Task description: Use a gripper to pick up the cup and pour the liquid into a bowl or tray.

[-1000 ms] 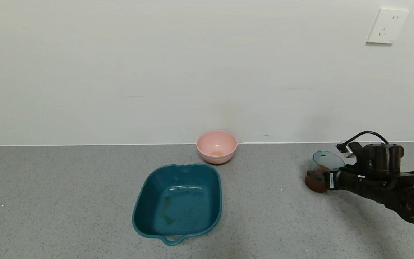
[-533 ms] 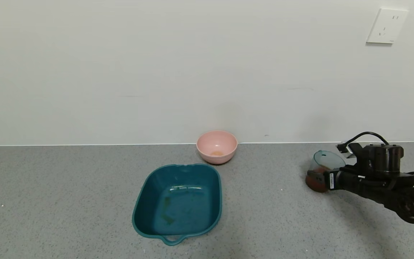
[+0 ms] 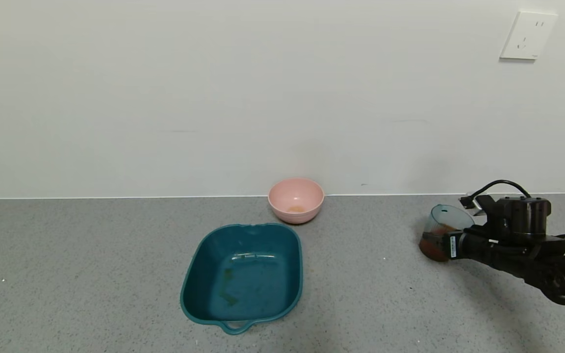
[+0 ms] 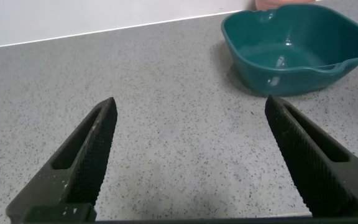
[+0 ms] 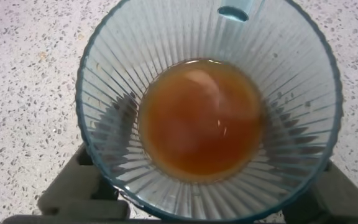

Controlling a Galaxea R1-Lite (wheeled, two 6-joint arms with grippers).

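Grey counter [image 3: 91, 274] lies bare btwn teal tray [image 3: 190, 274] and ribbed cup [image 3: 440, 238]. Right gripper [image 3: 447, 243] clamps cup (brown liquid [image 5: 199, 118] inside); left gripper [image 4: 188, 155] wide open, holding nothing.

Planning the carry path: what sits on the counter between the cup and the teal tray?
Nothing: the head view shows only bare grey counter between the cup, held by the right gripper, and the tray.

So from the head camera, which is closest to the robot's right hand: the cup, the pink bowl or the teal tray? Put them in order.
1. Cup: in the right hand, far right of the counter.
2. Pink bowl: mid-counter, by the wall.
3. Teal tray: left of and in front of the bowl, slightly farther.
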